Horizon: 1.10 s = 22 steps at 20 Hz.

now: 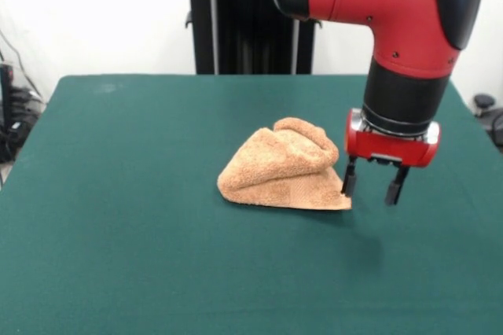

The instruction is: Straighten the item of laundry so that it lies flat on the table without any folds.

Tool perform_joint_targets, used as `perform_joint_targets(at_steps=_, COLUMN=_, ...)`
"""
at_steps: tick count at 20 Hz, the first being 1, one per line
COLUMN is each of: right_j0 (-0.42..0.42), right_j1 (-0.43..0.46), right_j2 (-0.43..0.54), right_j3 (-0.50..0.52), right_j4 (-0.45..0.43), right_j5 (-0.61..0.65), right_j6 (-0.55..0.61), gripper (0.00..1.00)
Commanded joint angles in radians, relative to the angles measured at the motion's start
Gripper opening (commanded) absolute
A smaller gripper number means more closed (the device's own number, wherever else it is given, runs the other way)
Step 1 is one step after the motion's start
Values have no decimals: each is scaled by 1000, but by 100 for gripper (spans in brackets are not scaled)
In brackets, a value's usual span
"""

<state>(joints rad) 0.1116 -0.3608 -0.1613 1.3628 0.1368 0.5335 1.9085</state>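
Towel (pixel 283 166) lies bunched just beside open hand (pixel 372 185).

The orange-tan towel (pixel 281 166) is lying bunched in a folded heap near the middle of the dark green bench (pixel 118 217), its upper layers rolling over a flatter bottom layer whose corner is pointing to the picture's right. The red and black arm (pixel 393 28) is reaching down from above, its claw (pixel 372 187) hanging just beside that corner with both dark fingers (pixel 349 182) spread apart, gripping nothing
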Motion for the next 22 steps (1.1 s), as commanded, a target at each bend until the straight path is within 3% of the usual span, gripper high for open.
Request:
perform_joint_targets(at_steps=1, right_j0=-2, right_j1=11, right_j2=108, right_j3=139, right_j4=-62, right_j5=20, right_j6=28, gripper=100)
perform_joint_targets(at_steps=10, right_j0=-17, right_j1=60, right_j2=121, right_j3=125, right_j4=-85, right_j5=-50, right_j6=26, gripper=100)
perform_joint_targets(at_steps=22, right_j0=-41, right_j1=40, right_j2=141, right_j3=173, right_j4=-133, right_j5=-74, right_j6=40, gripper=100)
